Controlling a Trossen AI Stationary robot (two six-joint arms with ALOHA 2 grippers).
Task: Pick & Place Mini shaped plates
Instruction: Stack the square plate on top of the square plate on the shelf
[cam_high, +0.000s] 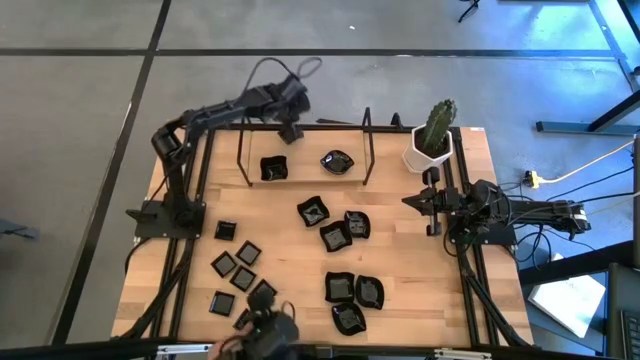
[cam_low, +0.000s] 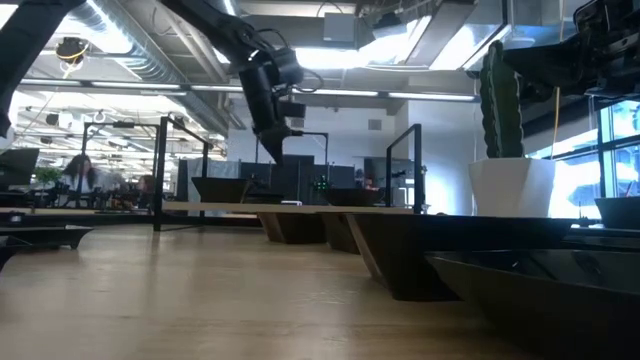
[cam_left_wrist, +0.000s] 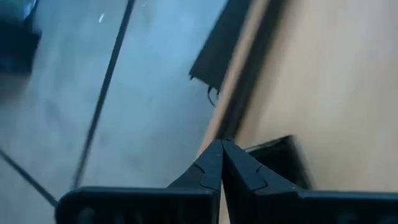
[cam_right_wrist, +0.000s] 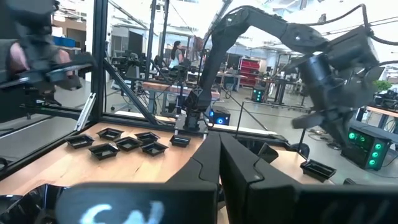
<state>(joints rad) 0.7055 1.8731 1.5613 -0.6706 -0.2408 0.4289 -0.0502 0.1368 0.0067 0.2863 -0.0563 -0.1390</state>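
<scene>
My left tool hangs high over the far edge of the worktop, with its two tips pressed together and nothing between them. Right below and a bit in front of it, on the raised shelf, sits a square plate. A wavy plate sits on the same shelf, off to the side of my tool.

My right tool waits high at the other side, closed and empty too, just beside the white cactus pot.

The rest of the mini shaped plates are well in front of my left tool, down on the worktop. There are small flat squares in one bunch, some bigger plates in the middle, and three more near the front edge.

I think my next job is to go and fetch another plate. To do it well, I should first lift clear of the shelf's thin black posts so I do not bump them. Then I should open my tips wide before I come down, not after. The plates are shiny and could slip, so I would pinch one rim gently and lift it straight up. I would pick a plate at the edge of a bunch, so I do not push its neighbours.
</scene>
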